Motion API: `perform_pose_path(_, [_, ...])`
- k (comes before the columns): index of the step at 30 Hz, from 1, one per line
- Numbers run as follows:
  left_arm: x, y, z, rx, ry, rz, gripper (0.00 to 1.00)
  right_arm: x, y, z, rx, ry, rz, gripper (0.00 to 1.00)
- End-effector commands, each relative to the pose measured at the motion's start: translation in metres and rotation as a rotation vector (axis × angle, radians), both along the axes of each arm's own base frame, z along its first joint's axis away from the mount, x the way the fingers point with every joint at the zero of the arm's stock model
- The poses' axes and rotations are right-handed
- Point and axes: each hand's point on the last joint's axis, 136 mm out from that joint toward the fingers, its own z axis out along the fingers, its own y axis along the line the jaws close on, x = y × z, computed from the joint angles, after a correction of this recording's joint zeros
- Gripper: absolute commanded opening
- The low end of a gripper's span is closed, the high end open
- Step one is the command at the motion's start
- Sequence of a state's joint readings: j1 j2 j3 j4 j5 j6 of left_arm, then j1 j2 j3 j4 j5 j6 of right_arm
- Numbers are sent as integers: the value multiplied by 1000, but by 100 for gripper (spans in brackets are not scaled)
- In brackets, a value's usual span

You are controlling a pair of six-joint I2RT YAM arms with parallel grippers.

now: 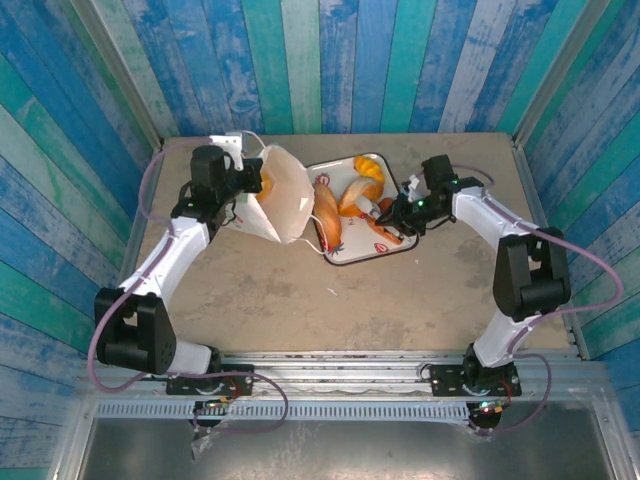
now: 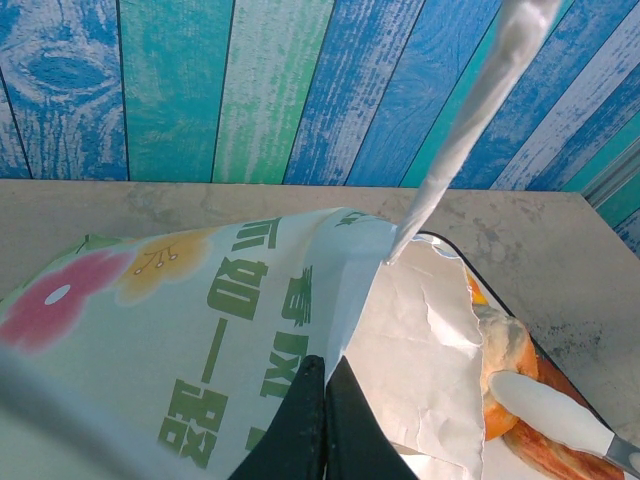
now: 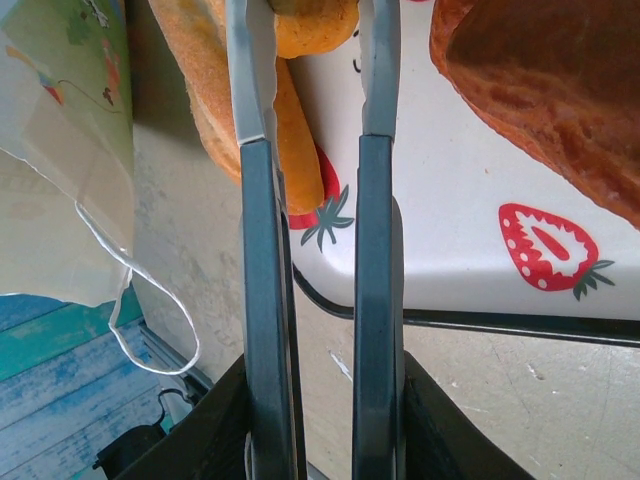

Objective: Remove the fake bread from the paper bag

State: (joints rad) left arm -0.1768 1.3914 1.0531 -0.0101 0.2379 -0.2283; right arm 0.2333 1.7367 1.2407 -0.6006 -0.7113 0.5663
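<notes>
The left gripper is closed flat on the rim of the paper bag, which lies tilted on its side at the far part of the table, just left of the tray. This grip seems meant to keep the mouth open toward the tray. The right gripper is clamped on the metal tongs, and their tips pinch a round bun over the tray. Several pieces of fake bread lie in the tray. Whether any is left inside the bag cannot be told.

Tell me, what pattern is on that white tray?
The tray has red strawberries, clearest in right wrist view.
</notes>
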Motion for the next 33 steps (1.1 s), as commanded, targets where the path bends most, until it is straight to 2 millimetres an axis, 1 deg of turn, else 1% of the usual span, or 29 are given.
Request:
perform_pose_path(1, [-6,-1,24,-4,-77,-13,0,-9,6,12,37,-9,17,27])
perform_pose_path(7, [-6,-1,23,-5,-75,-15,0,-15,4,14,36,-10,11,28])
perform_pose_path(12, [-7,-1,23,-7,-77,-17,0,-18,3,8,34,4,11,36])
perform_pose_path(15, [-7,-2,25,-10,-79,-18,0,-18,4,8,37,3,15,42])
perform_pose_path(17, [-7,-2,26,-11,-80,-17,0,-18,4,10,37,0,14,43])
perform_pose_path(23, [-7,-2,28,-14,-86,-16,0,-23,2,15,29,-4,18,44])
perform_pose_path(33, [-7,-2,29,-12,-88,-15,0,-41,-4,21,10,2,27,47])
